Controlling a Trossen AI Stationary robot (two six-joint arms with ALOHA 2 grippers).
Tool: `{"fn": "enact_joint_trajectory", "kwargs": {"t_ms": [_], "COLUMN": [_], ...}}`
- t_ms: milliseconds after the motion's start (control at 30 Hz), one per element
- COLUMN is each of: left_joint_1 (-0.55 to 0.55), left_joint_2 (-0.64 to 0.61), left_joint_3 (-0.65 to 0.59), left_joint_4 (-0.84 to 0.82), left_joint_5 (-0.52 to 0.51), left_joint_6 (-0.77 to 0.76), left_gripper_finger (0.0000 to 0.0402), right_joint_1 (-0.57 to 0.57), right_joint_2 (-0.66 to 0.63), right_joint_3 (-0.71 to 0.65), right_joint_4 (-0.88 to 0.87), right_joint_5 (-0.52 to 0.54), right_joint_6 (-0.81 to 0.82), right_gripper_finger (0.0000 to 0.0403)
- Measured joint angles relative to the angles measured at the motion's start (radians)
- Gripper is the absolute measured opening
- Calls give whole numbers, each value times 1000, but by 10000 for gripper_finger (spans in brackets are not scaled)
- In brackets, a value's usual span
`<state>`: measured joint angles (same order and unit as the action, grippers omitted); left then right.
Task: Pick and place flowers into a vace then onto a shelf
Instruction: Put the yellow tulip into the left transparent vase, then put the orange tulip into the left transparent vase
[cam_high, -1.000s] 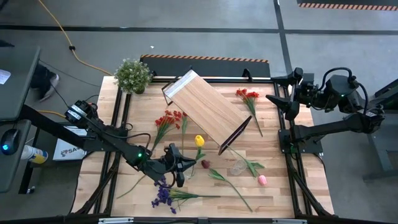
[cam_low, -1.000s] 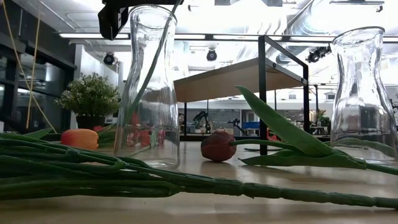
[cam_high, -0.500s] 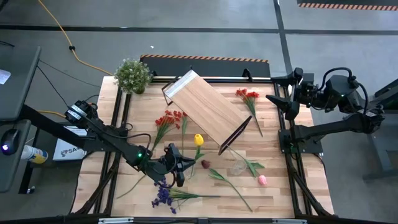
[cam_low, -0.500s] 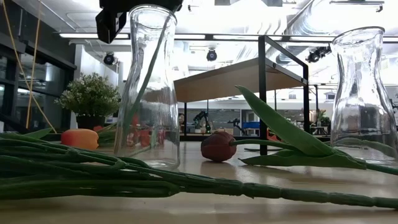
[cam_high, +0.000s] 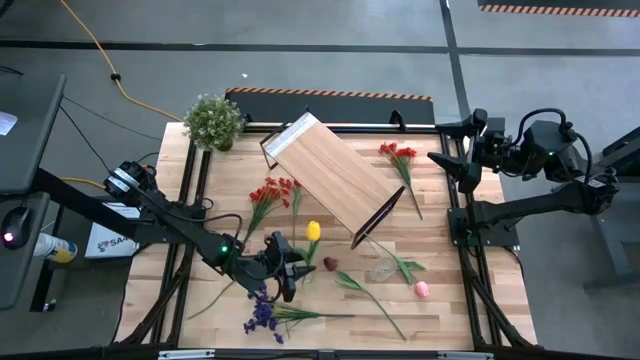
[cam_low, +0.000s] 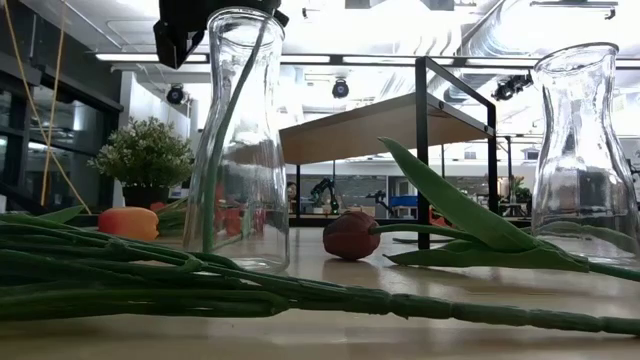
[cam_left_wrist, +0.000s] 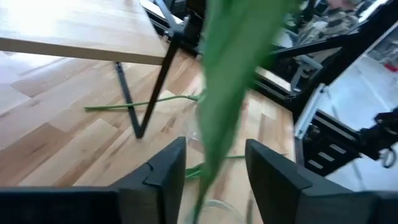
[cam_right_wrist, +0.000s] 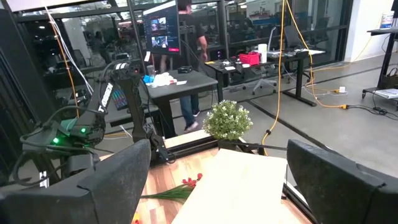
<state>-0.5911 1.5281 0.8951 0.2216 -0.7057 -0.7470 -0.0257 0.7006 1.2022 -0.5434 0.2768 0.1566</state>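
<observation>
Flower stem (cam_low: 222, 130) lowered into vase (cam_low: 240, 150), below left end effector (cam_high: 290, 272); fingers parted; withdrawal judged next. Right end effector (cam_right_wrist: 214, 186) wide, idle.

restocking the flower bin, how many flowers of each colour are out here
red flowers: 3
yellow tulip: 1
orange tulip: 1
maroon tulip: 1
pink tulip: 1
purple spray: 1
total: 8

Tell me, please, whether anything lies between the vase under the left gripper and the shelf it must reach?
Yes. The yellow tulip sits in the vase beneath the left gripper. On the way to the shelf, a maroon tulip lies on the table, and the shelf's black leg faces that side.
</observation>
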Motion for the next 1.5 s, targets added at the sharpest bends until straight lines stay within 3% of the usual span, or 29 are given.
{"fn": "enact_joint_trajectory", "kwargs": {"t_ms": [200,567,967,1500], "left_joint_1": [-8,-54,-108,-177], "left_joint_2": [-23,-96,-183,-360], "left_joint_3": [-1,0,0,0], "left_joint_4": [-19,-169,-306,-396], "left_joint_5": [70,63,75,97], "left_joint_6": [8,-1,-119,-183], "left_gripper_finger": [221,227,227,227], "right_joint_1": [0,0,0,0], "right_joint_2": [0,0,0,0], "right_joint_3": [0,0,0,0], "right_joint_4": [0,-27,-53,-60], "right_joint_5": [0,0,0,0], "right_joint_6": [0,-8,-8,-8], "right_gripper_finger": [366,365,365,365]}}
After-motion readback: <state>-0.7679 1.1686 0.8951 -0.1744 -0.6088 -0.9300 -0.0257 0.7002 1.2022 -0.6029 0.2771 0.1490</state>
